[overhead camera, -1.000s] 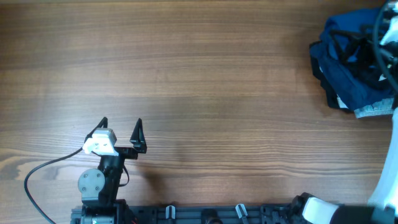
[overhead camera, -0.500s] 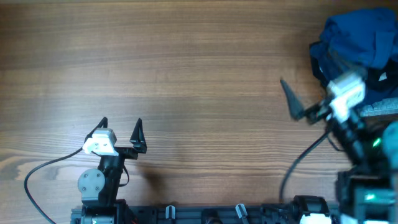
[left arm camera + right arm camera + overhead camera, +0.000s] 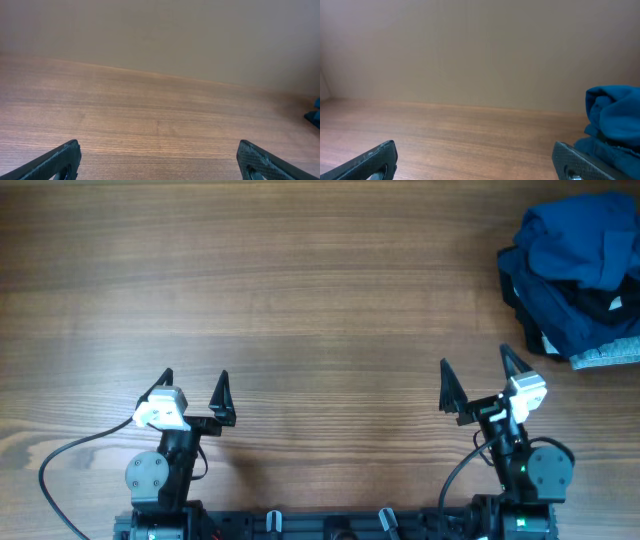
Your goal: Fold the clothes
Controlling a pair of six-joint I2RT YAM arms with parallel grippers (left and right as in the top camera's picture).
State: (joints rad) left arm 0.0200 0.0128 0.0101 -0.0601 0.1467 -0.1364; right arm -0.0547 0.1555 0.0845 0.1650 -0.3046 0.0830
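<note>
While the wooden table fills nearly everything I can see, the clothes sit bunched in a blue heap at its far right corner, crumpled and not yet folded. They lie on top of a dark navy garment, with a strip of pale grey cloth poking out at the near edge of the pile. From the right wrist the heap shows at the right edge, beyond that arm's finger. The right gripper is still moving at the near edge, jaws spread wide and holding nothing, well apart from the pile. The left gripper stays at the near left, jaws apart and empty, a black cable looping beside it.
</note>
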